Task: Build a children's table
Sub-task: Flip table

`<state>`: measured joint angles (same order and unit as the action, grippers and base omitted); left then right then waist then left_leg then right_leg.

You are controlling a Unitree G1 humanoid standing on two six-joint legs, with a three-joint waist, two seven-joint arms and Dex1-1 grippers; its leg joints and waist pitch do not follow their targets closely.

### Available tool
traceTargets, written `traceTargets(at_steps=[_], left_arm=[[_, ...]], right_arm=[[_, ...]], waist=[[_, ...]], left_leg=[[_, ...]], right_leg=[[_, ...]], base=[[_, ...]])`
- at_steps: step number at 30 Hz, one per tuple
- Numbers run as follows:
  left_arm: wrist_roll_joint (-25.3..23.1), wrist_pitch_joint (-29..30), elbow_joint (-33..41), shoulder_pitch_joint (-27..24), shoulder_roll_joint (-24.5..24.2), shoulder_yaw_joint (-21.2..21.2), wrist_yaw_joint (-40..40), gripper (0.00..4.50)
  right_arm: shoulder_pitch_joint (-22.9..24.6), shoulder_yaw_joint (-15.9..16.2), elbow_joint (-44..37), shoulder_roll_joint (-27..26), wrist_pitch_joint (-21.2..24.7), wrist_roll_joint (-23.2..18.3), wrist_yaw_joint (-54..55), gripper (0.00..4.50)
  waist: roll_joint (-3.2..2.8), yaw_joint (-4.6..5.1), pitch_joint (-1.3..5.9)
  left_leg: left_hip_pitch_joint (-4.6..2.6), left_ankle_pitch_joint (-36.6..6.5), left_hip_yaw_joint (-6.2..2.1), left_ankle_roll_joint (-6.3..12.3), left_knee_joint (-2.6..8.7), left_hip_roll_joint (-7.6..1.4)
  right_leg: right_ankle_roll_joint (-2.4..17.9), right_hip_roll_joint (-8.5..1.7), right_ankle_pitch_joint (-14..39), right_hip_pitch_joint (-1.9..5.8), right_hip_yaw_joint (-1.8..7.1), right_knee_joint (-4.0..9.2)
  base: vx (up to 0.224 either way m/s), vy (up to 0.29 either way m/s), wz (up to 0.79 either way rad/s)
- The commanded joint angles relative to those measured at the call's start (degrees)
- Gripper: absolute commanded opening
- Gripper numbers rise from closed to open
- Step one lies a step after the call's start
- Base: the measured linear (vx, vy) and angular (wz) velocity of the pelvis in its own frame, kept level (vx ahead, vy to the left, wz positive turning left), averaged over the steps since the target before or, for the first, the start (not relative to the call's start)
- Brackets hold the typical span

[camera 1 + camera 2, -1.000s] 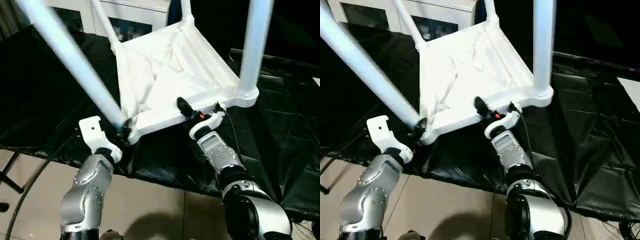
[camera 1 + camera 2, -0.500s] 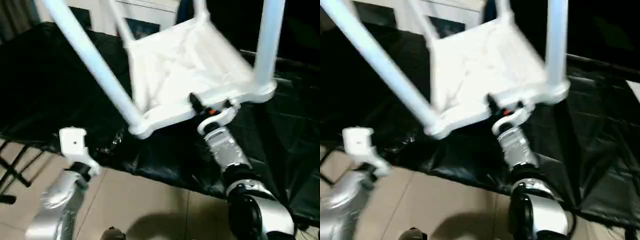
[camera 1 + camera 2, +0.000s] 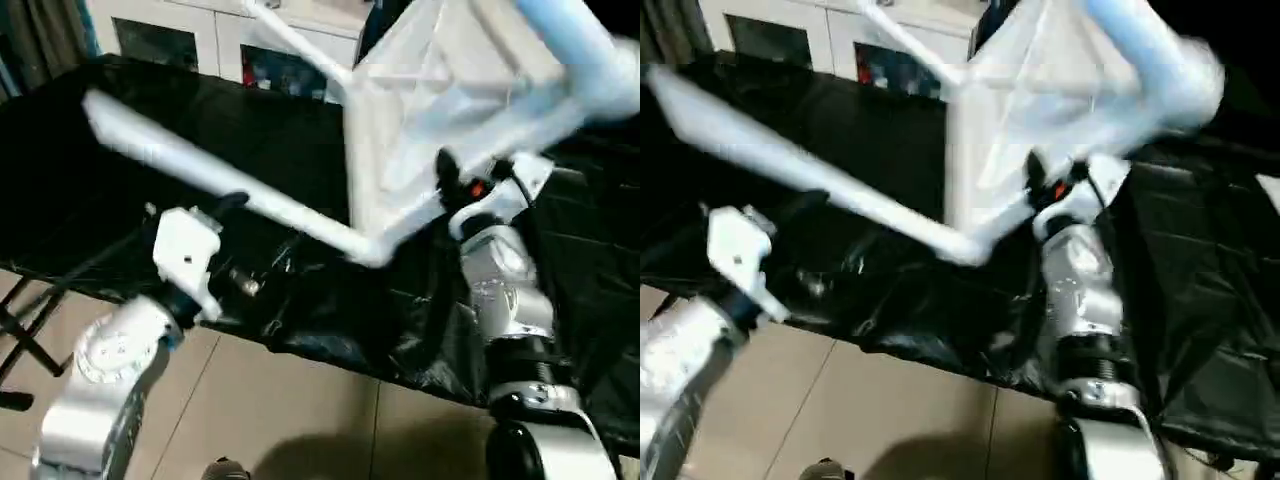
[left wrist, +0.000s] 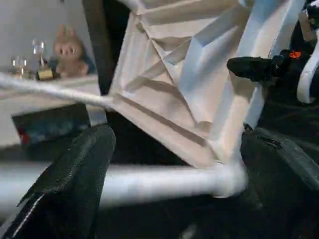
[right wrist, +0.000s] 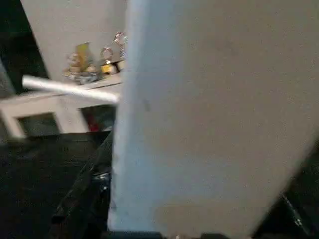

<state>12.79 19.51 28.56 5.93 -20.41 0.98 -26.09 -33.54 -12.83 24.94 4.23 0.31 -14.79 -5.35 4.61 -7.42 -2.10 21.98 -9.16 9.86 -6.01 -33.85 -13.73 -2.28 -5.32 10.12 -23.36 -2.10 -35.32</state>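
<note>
Blk sheet, white cabinet, plush bunny

No text, label, brand, number or sign can be read in these pictures.
</note>
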Motion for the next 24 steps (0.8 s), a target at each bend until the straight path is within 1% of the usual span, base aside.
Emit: traceTargets(at_steps=[1, 2, 3, 4, 5, 6, 7, 8, 9, 11, 12, 13, 14, 15, 16, 17, 18, 19, 20, 21, 22, 23, 24], left_arm=[[1.07, 2.04, 1.78, 2.99, -0.66, -0.05, -0.5, 4.5], [2.16, 3.05, 2.58, 5.92, -1.82, 0.06, -1.66, 4.5], [2.1, 3.26, 2.7, 7.11, -2.33, 0.26, -1.92, 4.5], [2.02, 3.31, 2.71, 7.45, -2.47, 0.31, -1.96, 4.5], [1.71, 3.58, 2.79, 9.54, -3.09, 0.53, -2.37, 4.5], [1.71, 3.58, 2.79, 9.54, -3.09, 0.53, -2.37, 4.5], [0.66, 3.54, 2.74, 12.45, -3.6, 0.85, -2.67, 4.5], [0.66, 3.54, 2.74, 12.45, -3.6, 0.85, -2.67, 4.5], [0.1, 3.63, 2.79, 13.98, -3.94, 1.0, -2.74, 4.5], [-1.62, 3.76, 2.68, 17.94, -4.76, 0.98, -2.17, 4.5], [-2.11, 3.49, 2.44, 19.87, -5.47, 0.94, -2.49, 4.5], [-2.39, 3.31, 2.24, 21.06, -5.93, 0.96, -2.75, 4.5], [-2.92, 3.01, 1.88, 22.49, -6.73, 1.1, -3.02, 4.5], [-3.27, 2.78, 1.57, 23.7, -7.32, 1.24, -3.34, 4.5], [-5.12, 1.37, -0.2, 29.27, -10.02, 2.4, -5.46, 4.5], [-5.54, 0.92, -0.52, 30.08, -10.53, 2.71, -6.01, 4.5], [-8.09, -1.08, -2.29, 33.14, -12.36, 3.98, -7.46, 4.5], [-9.39, -1.8, -3.14, 34.28, -12.97, 4.4, -7.58, 4.5], [-10.42, -2.33, -4.25, 35.24, -13.49, 4.78, -7.77, 4.5], [-13.36, -3.9, -7.08, 37.01, -14.82, 5.66, -7.66, 4.5], [-14.96, -4.7, -8.64, 37.85, -15.52, 6.16, -7.56, 4.5], [-15.96, -5.18, -9.59, 38.36, -15.95, 6.48, -7.46, 4.5], [-18.87, -8.27, -12.98, 39.5, -16.96, 7.38, -6.57, 4.5]], right_arm=[[0.96, 1.12, -0.27, 0.81, 0.76, 3.66, 2.25, 1.99], [0.97, 2.06, -1.4, 1.21, 2.21, 5.36, 5.26, 1.98], [0.96, 2.56, -1.85, 1.37, 2.88, 5.63, 6.0, 1.96], [0.96, 2.69, -1.99, 1.38, 3.08, 5.68, 6.17, 1.94], [1.02, 3.34, -2.92, 1.31, 4.38, 6.0, 7.44, 1.93], [1.02, 3.34, -2.92, 1.31, 4.38, 6.0, 7.44, 1.93], [0.95, 3.93, -3.6, 1.14, 5.73, 6.86, 9.06, 1.92], [0.95, 3.93, -3.6, 1.14, 5.73, 6.86, 9.06, 1.91], [0.98, 4.22, -4.18, 1.1, 6.32, 7.92, 9.94, 1.91], [1.07, 4.78, -5.55, 0.89, 7.44, 10.95, 11.98, 1.9], [1.09, 4.98, -5.85, 0.83, 7.55, 12.67, 13.3, 1.9], [1.07, 5.07, -5.91, 0.83, 7.56, 13.7, 14.11, 1.9], [1.02, 5.38, -5.81, 0.81, 7.75, 14.27, 14.61, 1.9], [0.96, 5.62, -5.66, 0.77, 7.86, 14.63, 14.96, 1.9], [0.54, 7.18, -4.67, 0.51, 8.07, 14.99, 14.93, 1.9], [0.46, 7.44, -4.46, 0.43, 8.05, 14.87, 14.63, 1.9], [0.05, 8.57, -3.36, 0.12, 8.19, 14.36, 13.1, 1.9], [-0.13, 8.99, -2.85, 0.02, 8.37, 14.26, 12.57, 1.9], [-0.28, 9.24, -2.42, -0.04, 8.38, 14.11, 12.36, 1.9], [-0.62, 9.33, -1.55, -0.34, 8.08, 13.16, 11.47, 1.9], [-0.74, 9.19, -1.36, -0.61, 8.02, 12.67, 11.02, 1.9], [-0.8, 9.08, -1.28, -0.81, 8.02, 12.39, 10.76, 1.9], [-1.06, 9.3, -0.71, -0.83, 8.02, 12.55, 10.04, 2.46]], waist=[[-0.96, 1.06, 2.87], [-0.78, 1.45, 2.85], [-0.76, 1.58, 2.92], [-0.39, 1.87, 2.94], [-0.35, 2.07, 2.96], [-0.4, 2.04, 3.04], [-0.1, 2.25, 3.08], [-0.2, 2.23, 3.15], [-0.22, 2.29, 3.17], [0.18, 2.32, 3.33], [0.05, 2.2, 3.33], [0.56, 2.11, 3.24], [0.45, 2.13, 3.22], [0.79, 2.14, 3.18], [0.94, 2.08, 3.15], [0.64, 1.88, 3.33], [0.56, 2.03, 3.31], [1.03, 2.08, 3.04], [1.26, 2.4, 3.08], [1.36, 2.43, 3.05], [1.26, 2.49, 3.04], [1.43, 2.64, 2.99], [1.3, 2.59, 3.01]], left_leg=[[-1.5, -21.38, 0.81, -5.18, 4.54, 1.39], [-1.39, -21.8, 0.67, -5.43, 4.58, 1.43], [-1.44, -21.89, 0.69, -5.44, 4.55, 1.49], [-1.23, -20.92, 0.61, -5.36, 4.52, 1.45], [-1.23, -20.65, 0.7, -5.27, 4.46, 1.39], [-1.37, -20.23, 0.77, -5.24, 4.33, 1.42], [-1.17, -18.94, 0.85, -5.11, 4.26, 1.42], [-1.25, -18.36, 0.88, -5.15, 4.22, 1.41], [-1.21, -17.97, 0.87, -5.19, 4.22, 1.4], [-1.07, -15.49, 0.97, -5.38, 4.06, 1.44], [-1.12, -14.88, 0.98, -5.45, 4.03, 1.44], [-1.01, -13.57, 1.08, -5.72, 3.99, 1.5], [-1.06, -13.69, 1.08, -5.81, 3.99, 1.49], [-1.04, -13.68, 1.14, -5.99, 3.97, 1.49], [-1.08, -13.73, 1.16, -6.04, 3.95, 1.51], [-1.33, -14.02, 1.15, -6.07, 3.78, 1.66], [-1.17, -13.69, 1.0, -6.46, 3.86, 1.57], [-1.04, -14.54, 0.98, -6.72, 3.95, 1.55], [-0.94, -15.61, 0.9, -7.0, 3.96, 1.5], [-0.85, -15.76, 0.86, -7.02, 3.98, 1.5], [-0.9, -16.66, 0.85, -6.9, 3.9, 1.53], [-0.76, -17.23, 0.82, -6.93, 3.9, 1.56], [-0.8, -17.48, 0.78, -6.87, 3.91, 1.56]], right_leg=[[2.0, -0.46, 21.28, 0.7, 0.76, 4.52], [2.32, -0.43, 21.32, 0.76, 0.64, 4.43], [2.53, -0.4, 21.01, 0.74, 0.63, 4.44], [2.71, -0.37, 19.86, 0.96, 0.6, 4.21], [2.89, -0.37, 18.95, 0.93, 0.64, 4.17], [2.97, -0.37, 18.32, 0.82, 0.68, 4.1], [3.11, -0.32, 16.92, 1.0, 0.72, 3.91], [3.18, -0.31, 16.19, 0.97, 0.75, 3.79], [3.3, -0.3, 15.54, 1.04, 0.75, 3.7], [3.43, -0.22, 13.13, 1.27, 0.75, 3.41], [3.53, -0.24, 12.41, 1.28, 0.74, 3.28], [3.45, -0.31, 12.39, 1.34, 0.76, 3.13], [3.42, -0.34, 12.39, 1.29, 0.8, 3.14], [3.22, -0.29, 12.48, 1.31, 0.8, 3.19], [3.08, -0.27, 12.87, 1.22, 0.8, 3.2], [2.79, -0.25, 13.24, 1.03, 0.86, 3.13], [2.79, -0.28, 12.36, 1.15, 0.83, 2.87], [2.5, -0.24, 13.05, 1.07, 0.7, 3.1], [2.57, -0.4, 13.72, 1.2, 0.74, 2.94], [2.6, -0.48, 14.09, 1.26, 0.74, 3.04], [2.38, -0.58, 15.55, 1.07, 0.79, 3.12], [2.11, -0.6, 16.72, 1.1, 0.85, 3.17], [2.01, -0.64, 17.36, 0.98, 0.87, 3.37]], base=[[0.0, 0.0, 0.0], [0.0, 0.0, 0.0], [0.0, 0.0, 0.0], [0.0, 0.0, 0.0], [0.0, 0.0, 0.0], [0.0, 0.0, 0.0], [0.0, 0.0, 0.0], [0.0, 0.0, 0.0], [0.0, 0.0, 0.0], [0.0, 0.0, 0.0], [0.0, 0.0, 0.0], [0.0, 0.0, 0.0], [0.0, 0.0, 0.0], [0.0, 0.0, 0.0], [0.0, 0.0, 0.0], [0.0, 0.0, 0.0], [0.0, 0.0, 0.0], [0.0, 0.0, 0.0], [0.0, 0.0, 0.0], [0.0, 0.0, 0.0], [0.0, 0.0, 0.0], [0.0, 0.0, 0.0], [0.0, 0.0, 0.0]])
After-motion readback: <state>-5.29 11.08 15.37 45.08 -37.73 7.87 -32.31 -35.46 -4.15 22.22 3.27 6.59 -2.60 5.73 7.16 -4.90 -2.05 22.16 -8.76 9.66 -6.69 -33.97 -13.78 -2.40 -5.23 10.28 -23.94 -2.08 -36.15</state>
